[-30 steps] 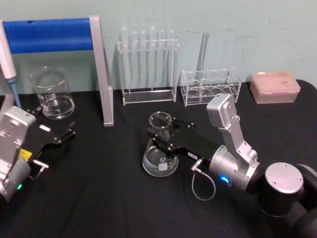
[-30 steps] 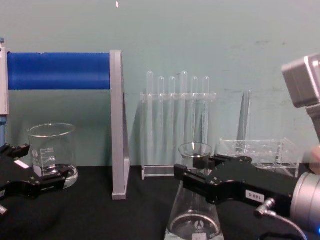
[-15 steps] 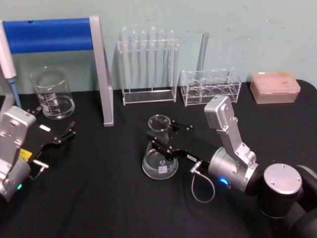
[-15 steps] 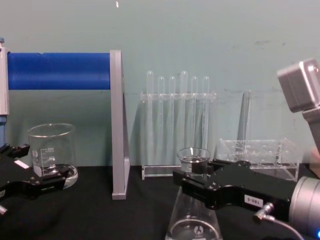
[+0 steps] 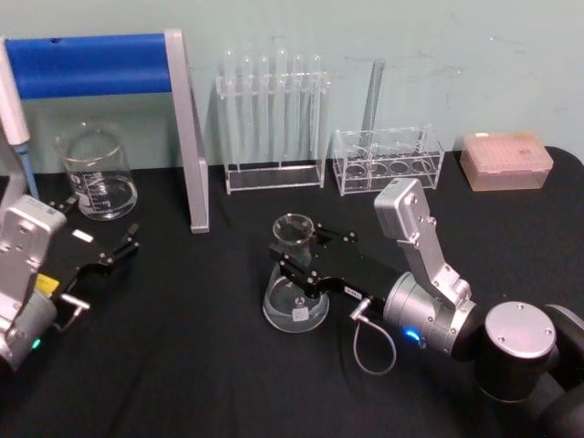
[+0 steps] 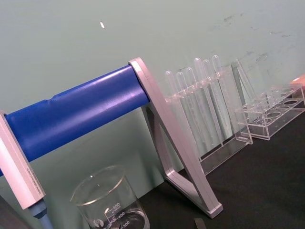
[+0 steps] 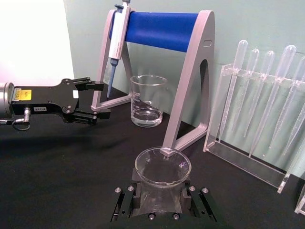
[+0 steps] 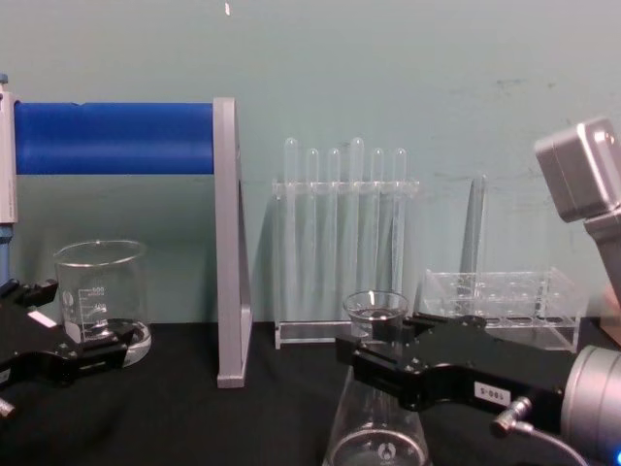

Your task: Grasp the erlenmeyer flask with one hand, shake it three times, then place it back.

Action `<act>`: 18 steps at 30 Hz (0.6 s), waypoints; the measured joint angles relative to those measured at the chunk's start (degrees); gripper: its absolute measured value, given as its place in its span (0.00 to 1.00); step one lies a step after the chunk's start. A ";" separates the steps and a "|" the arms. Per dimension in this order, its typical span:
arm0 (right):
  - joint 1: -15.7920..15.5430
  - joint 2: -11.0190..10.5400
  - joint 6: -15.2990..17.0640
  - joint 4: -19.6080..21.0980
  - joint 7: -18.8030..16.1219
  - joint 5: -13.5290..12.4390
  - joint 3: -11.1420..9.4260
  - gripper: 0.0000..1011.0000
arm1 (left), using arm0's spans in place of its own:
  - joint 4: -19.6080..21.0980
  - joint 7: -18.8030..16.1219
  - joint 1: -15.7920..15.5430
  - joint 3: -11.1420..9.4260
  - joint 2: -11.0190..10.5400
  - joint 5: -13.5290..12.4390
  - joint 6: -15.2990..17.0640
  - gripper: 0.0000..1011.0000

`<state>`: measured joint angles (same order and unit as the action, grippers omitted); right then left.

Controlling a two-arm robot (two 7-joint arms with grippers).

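Your right gripper (image 5: pixel 290 254) reaches in from the right toward the middle of the black table (image 5: pixel 182 365), and its two black fingers (image 7: pixel 125 202) are clamped on the narrow neck of the erlenmeyer flask (image 5: pixel 294 306), one on each side just below the flared rim. The flask stands upright, and in the head view its wide base appears to rest on the tabletop; the chest view cuts the base off, so you cannot confirm contact there. It sits in front of the test tube rack (image 5: pixel 274 119) and apart from it, with the low clear rack (image 5: pixel 388 160) behind and to its right. Your left gripper (image 5: pixel 99 224) lies idle at the table's left edge, its fingers spread apart and holding nothing, just in front of the glass beaker (image 5: pixel 96 173). The beaker stands under the blue bar of the pipette stand (image 5: pixel 91 64). A pink tip box (image 5: pixel 506 160) sits at the far right.
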<state>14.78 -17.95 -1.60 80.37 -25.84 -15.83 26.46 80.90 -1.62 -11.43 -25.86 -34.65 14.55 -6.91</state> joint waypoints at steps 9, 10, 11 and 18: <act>-0.04 0.00 -0.01 0.01 0.00 0.00 -0.03 0.50 | 0.00 0.00 0.00 0.00 0.00 0.00 0.00 0.99; -0.04 0.00 -0.01 0.02 -0.01 0.00 -0.04 0.54 | 0.00 0.00 0.00 0.00 0.00 0.00 0.00 0.99; -0.04 0.00 -0.01 0.01 -0.01 0.00 -0.04 0.56 | 0.00 0.00 0.00 0.00 0.00 0.00 0.00 0.99; -0.04 0.00 -0.04 0.02 -0.04 -0.01 -0.08 0.79 | 0.00 0.00 0.00 0.00 0.00 0.00 0.00 0.99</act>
<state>14.74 -17.94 -1.64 80.39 -25.88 -15.84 26.38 80.90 -1.62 -11.43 -25.86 -34.65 14.55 -6.91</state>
